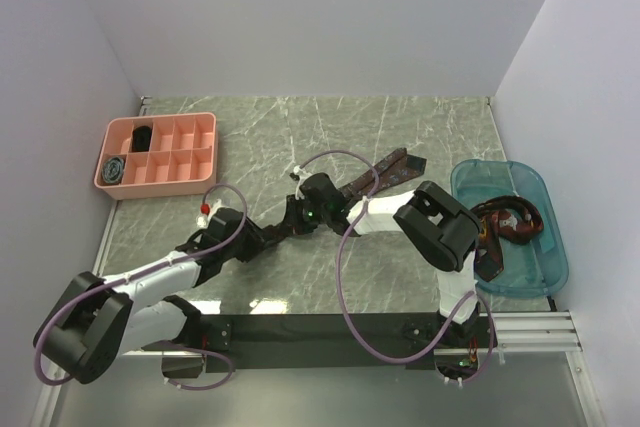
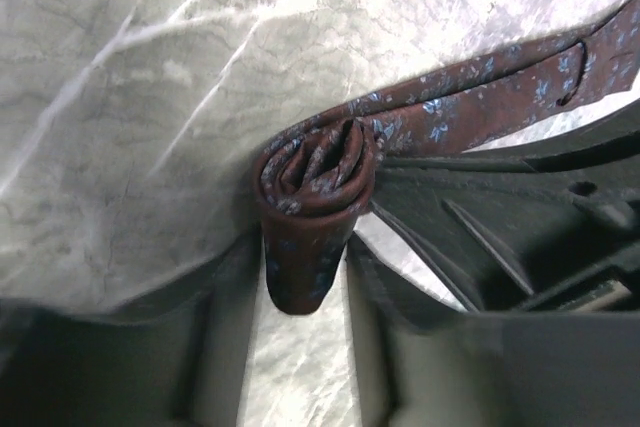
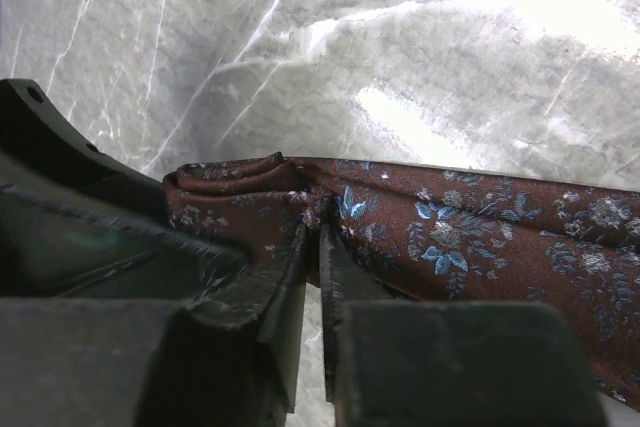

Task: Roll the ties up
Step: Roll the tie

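Arms: two, a left one and a right one. They meet in the middle of the table (image 1: pixel 250 137).
Tie on the table: one. It is dark brown-red with little blue flowers (image 1: pixel 385 169). The long part lies flat and runs away toward the far right.
Roll: one. The near end of this tie is wound into a small roll (image 2: pixel 315 172), right where the two grippers meet.
Left gripper: it (image 1: pixel 285 219) has the roll standing on end between its two fingers (image 2: pixel 225 297).
Left jaws: one finger is on each side of the roll, right up against it. I cannot tell if they squeeze it or only touch it.
Right gripper: it (image 3: pixel 312 232) sits on the tie just beside the roll, where the flat part starts.
Right jaws: pressed almost together, with only a thin slit left. They pinch a fold of the tie at the tips.
Pink tray: one, at the far left (image 1: pixel 172 153), with many small boxes in it.
Coils in the pink tray: two, each in its own box. One is a black coil (image 1: pixel 143 135). One is a grey-blue coil (image 1: pixel 116 168), nearer than the black one.
Blue tray: one, at the right (image 1: pixel 530 277).
Ties in the blue tray: a loose heap of ties (image 1: pixel 510 219), dark brown-red. I cannot count them.
Cables: thin purple ones loop along both arms (image 1: pixel 345 277).
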You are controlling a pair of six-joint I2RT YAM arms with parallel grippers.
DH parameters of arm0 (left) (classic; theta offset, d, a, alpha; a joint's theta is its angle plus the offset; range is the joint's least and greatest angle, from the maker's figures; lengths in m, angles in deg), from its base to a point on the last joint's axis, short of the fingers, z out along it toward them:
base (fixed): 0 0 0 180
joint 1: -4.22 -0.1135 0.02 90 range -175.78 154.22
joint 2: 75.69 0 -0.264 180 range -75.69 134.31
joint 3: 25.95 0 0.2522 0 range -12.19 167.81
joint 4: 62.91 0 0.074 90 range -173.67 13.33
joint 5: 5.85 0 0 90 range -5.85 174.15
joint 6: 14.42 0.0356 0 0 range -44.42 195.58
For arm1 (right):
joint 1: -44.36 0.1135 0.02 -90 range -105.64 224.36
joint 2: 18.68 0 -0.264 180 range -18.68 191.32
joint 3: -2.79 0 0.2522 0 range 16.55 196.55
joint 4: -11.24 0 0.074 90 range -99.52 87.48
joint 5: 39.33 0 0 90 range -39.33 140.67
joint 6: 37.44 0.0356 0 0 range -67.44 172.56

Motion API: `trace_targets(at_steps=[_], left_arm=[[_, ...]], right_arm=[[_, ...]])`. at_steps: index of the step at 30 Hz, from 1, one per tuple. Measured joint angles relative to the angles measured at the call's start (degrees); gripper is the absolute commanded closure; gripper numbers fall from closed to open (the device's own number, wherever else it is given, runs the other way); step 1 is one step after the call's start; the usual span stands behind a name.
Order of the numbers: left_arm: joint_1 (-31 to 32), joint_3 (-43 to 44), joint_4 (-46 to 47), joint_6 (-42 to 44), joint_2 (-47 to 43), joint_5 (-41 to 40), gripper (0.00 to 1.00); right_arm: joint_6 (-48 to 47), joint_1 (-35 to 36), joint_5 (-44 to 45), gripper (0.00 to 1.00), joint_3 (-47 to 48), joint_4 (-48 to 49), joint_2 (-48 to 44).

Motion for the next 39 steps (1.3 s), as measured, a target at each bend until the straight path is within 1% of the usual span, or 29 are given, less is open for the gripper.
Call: trace_targets(at_steps=[1,2,5,7,11,14,18,24,30,31,34,35,37,38,39], left_arm=[[0.00,0.00,-0.46,0.04,-0.42,0.04,0.49],[0.00,0.00,-0.92,-0.04,-0.96,0.04,0.42],[0.00,0.11,-2.97,0.39,-3.80,-0.44,0.32],[-0.02,0.31,-4.28,0.92,-5.77,-0.98,0.31],[-1.29,1.09,-6.10,2.36,-7.30,-1.16,0.34],[-2.84,1.49,-6.23,3.32,-6.12,-0.76,0.37],[-4.02,2.43,-6.10,5.20,-2.10,0.35,0.40],[-4.28,4.52,-4.28,8.13,2.67,1.86,0.49],[-4.52,4.85,-2.58,10.19,4.24,2.43,0.61],[-4.55,4.87,-2.34,10.43,4.48,2.45,0.66],[-4.70,4.92,-1.75,10.93,5.05,2.69,0.77],[-4.72,4.94,-1.53,11.26,5.18,2.84,0.84],[-4.79,5.07,-1.46,11.58,5.31,2.95,0.94],[-4.79,5.16,-1.60,11.61,5.33,3.02,0.97],[-4.79,5.44,-2.03,11.61,5.33,3.02,0.99]], right_arm=[[-0.04,0.04,0.13,0.88,0.00,0.07,0.07],[-0.07,0.09,0.15,0.88,-0.02,0.07,0.13],[-0.33,0.09,0.24,0.89,-0.02,0.22,0.37],[-0.59,0.09,0.22,0.89,0.00,0.50,0.52],[-0.87,0.09,0.09,0.89,0.31,0.81,0.94],[-0.96,0.09,-0.09,0.89,0.85,1.09,1.49],[-1.07,0.07,-0.42,0.89,1.25,1.44,1.95],[-1.11,0.07,-0.57,0.89,1.27,1.46,1.95],[-1.16,-0.04,-0.83,0.89,1.27,1.53,1.99],[-1.16,-0.07,-0.96,0.89,1.27,1.55,2.01],[-1.16,-0.11,-1.18,0.89,1.27,1.57,2.01],[-1.16,-0.13,-1.22,0.89,1.27,1.60,2.01],[-1.16,-0.15,-1.25,0.87,1.27,1.60,2.01],[-1.16,-0.15,-1.25,0.87,1.27,1.60,1.99],[-1.16,-0.15,-1.20,0.83,1.25,1.55,1.90]])
